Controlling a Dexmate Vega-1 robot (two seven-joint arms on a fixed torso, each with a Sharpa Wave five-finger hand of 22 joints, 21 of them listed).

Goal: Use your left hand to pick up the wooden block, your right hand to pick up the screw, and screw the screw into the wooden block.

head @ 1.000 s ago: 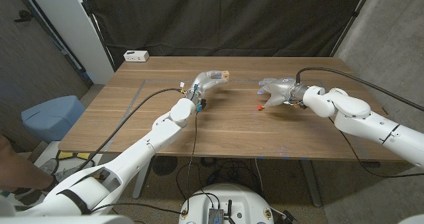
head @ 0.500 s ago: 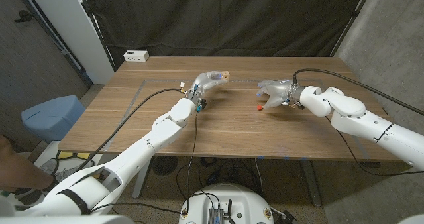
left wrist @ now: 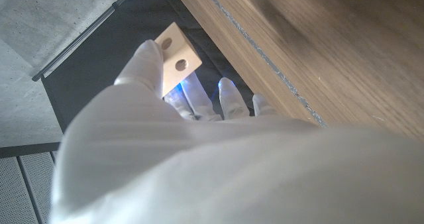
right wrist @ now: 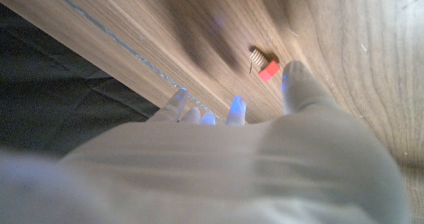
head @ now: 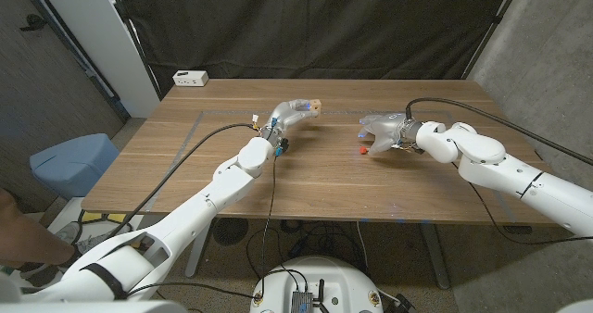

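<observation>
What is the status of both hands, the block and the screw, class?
Left robot hand holds pale wooden block, two holes showing. Right robot hand open beside red-headed screw, not gripped. Nothing between them on wooden table.

The robot has two smooth white arms with black cables, and its left hand (head: 295,110) and right hand (head: 382,128) wear pale gloves.

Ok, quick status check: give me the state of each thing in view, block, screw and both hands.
wooden block: lifted off the table, held in the left hand, two holes showing.
screw: lying on the table, red head, not picked up.
left hand: raised, grips the block.
right hand: beside the screw, fingers apart, holds nothing.
</observation>
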